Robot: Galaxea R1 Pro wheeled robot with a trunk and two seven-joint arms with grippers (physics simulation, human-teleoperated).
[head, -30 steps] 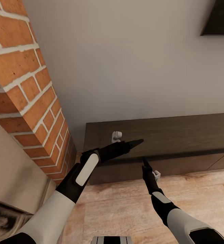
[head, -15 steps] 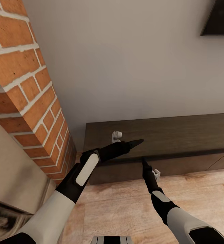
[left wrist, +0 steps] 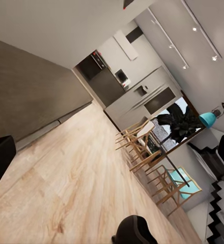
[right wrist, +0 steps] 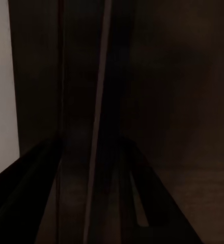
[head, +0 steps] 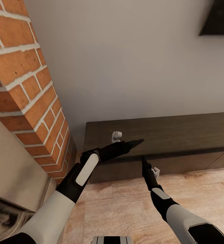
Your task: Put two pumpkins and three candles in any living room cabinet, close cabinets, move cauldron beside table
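Pale wood-plank flooring (head: 125, 206) lies nearest, running from the robot's base up to the foot of the long, low dark-brown wooden cabinet (head: 180, 132), which stands against a plain off-white wall (head: 125, 61). Both white-and-black arms reach forward over the planks. The left gripper (head: 136, 142) is held above the cabinet's front edge with its jaws wide open. The right gripper (head: 144, 163) is lower, close in front of the cabinet's face just under the overhanging top; its jaws are partly open, with a gap between the fingertips. In the right wrist view the dark brown cabinet surface is very close, dim and shadowed, with a strip of light wall along one side.

A red brick column with white mortar (head: 27, 88) rises at the left, beside the cabinet's end. A small white fitting (head: 116, 136) on the left arm's wrist shows in front of the cabinet top, and a dark angular panel (head: 219, 18) is mounted high on the wall at the right.

The left wrist view looks along the floor past the cabinet to wooden chairs (left wrist: 142, 152), grey kitchen units (left wrist: 137, 99) and a leafy plant (left wrist: 179, 124) in the distance.
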